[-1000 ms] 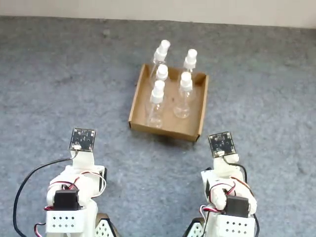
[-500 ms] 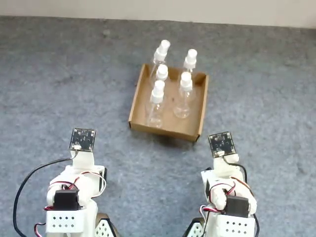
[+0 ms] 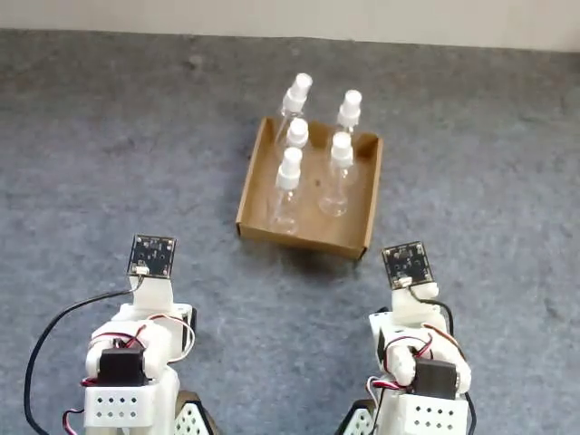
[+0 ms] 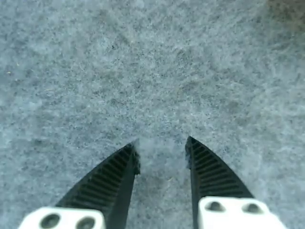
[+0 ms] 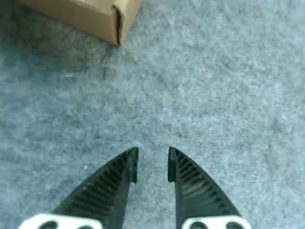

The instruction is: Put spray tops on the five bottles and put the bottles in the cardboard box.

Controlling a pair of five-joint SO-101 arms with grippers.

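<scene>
A shallow cardboard box point(image 3: 349, 237) lies on the grey carpet in the middle of the high view. Several clear bottles stand upright in it, each with a white spray top, such as the near one point(image 3: 288, 172) and a far one point(image 3: 349, 109). Both arms are folded back at the near edge, well short of the box. My left gripper point(image 4: 162, 143) hangs over bare carpet, open by a modest gap with nothing between its fingers. My right gripper point(image 5: 152, 151) is open only narrowly and also holds nothing. A near corner of the box point(image 5: 95, 16) shows beyond it.
Grey carpet point(image 3: 109, 136) stretches on all sides of the box. A pale wall strip point(image 3: 453, 23) runs along the far edge. A black cable point(image 3: 45, 340) loops beside the left arm's base.
</scene>
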